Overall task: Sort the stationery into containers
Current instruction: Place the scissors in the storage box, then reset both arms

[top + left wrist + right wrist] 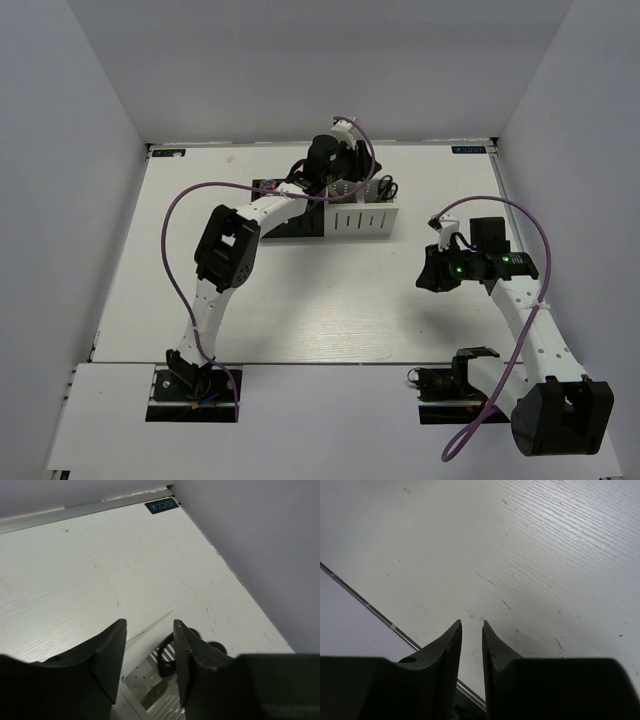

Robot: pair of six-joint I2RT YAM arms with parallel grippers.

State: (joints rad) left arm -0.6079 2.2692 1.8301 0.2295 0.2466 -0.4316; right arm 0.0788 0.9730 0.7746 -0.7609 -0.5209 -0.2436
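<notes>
The containers point(365, 222) stand in a joined row at the back middle of the table, black boxes on the left and white ones on the right. Black-handled scissors point(386, 186) stick up out of the rightmost white box. My left gripper point(348, 172) hovers over the white boxes, mostly hidden under its wrist. In the left wrist view this gripper point(150, 626) is open and holds nothing. Below it are a white box point(132, 652) and a scissors handle point(166, 662). My right gripper point(428, 275) hangs over bare table to the right. Its jaws point(471, 625) stand a narrow gap apart, with nothing between them.
White walls close in the table on the left, back and right. A metal strip point(75, 511) runs along the back edge. The table's edge rail point(365, 605) shows in the right wrist view. Purple cables loop off both arms.
</notes>
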